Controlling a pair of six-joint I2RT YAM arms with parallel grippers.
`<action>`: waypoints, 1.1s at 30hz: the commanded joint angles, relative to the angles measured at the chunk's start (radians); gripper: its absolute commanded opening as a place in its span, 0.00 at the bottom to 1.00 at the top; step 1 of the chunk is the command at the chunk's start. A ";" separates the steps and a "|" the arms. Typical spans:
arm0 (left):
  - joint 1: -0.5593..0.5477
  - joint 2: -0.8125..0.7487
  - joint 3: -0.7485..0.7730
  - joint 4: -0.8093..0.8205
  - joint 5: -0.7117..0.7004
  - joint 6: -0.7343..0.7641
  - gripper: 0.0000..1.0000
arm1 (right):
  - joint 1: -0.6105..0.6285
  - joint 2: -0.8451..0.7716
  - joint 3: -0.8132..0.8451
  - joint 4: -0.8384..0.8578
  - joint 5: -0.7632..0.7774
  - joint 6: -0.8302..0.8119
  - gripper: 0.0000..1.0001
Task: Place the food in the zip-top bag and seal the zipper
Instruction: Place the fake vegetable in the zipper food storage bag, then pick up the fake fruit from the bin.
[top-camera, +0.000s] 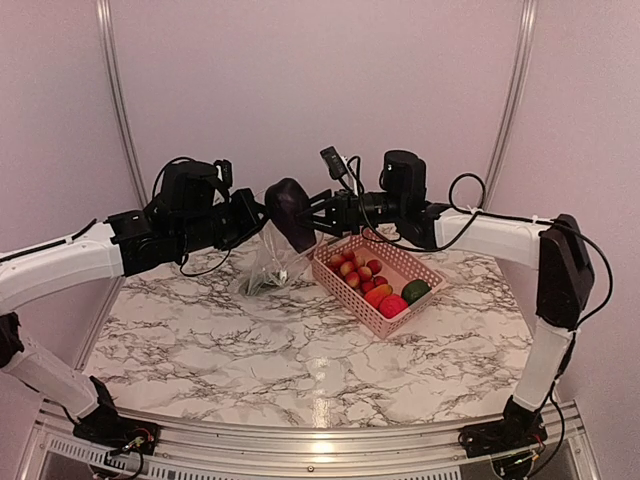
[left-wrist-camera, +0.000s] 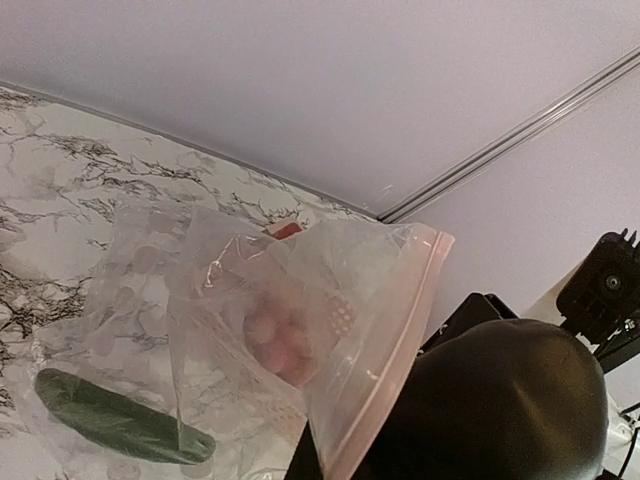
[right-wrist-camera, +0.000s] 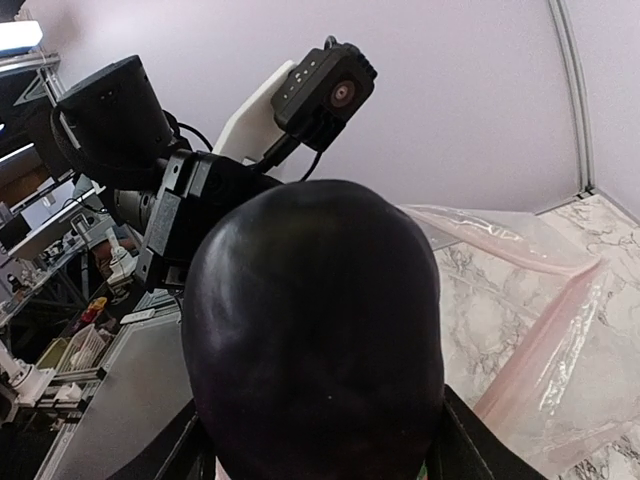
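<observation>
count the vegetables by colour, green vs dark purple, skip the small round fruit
green: 2 (cucumber in the bag, green vegetable in the basket)
dark purple: 1 (eggplant, held up above the bag)
total: 3 in view

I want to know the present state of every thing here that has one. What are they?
Left gripper: shut on the clear crinkly zip-top bag.
Right gripper: partly open, around the dark eggplant.
Bag: held up, mouth open.
Zipper strip: unsealed.
Eggplant: in the air near the bag's mouth, not inside.
Green cucumber: apparently inside the bag, at its bottom.
Pink slatted plastic basket: upright, holding round fruits.
</observation>
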 joint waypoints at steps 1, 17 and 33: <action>0.010 -0.012 -0.030 0.032 -0.021 -0.016 0.00 | 0.005 -0.051 0.034 -0.208 0.123 -0.196 0.67; 0.046 -0.003 -0.069 -0.035 -0.109 0.066 0.00 | 0.007 -0.121 0.221 -0.611 0.342 -0.460 0.83; 0.072 -0.075 0.167 -0.563 -0.375 0.470 0.00 | -0.205 -0.158 0.085 -0.916 0.559 -0.712 0.65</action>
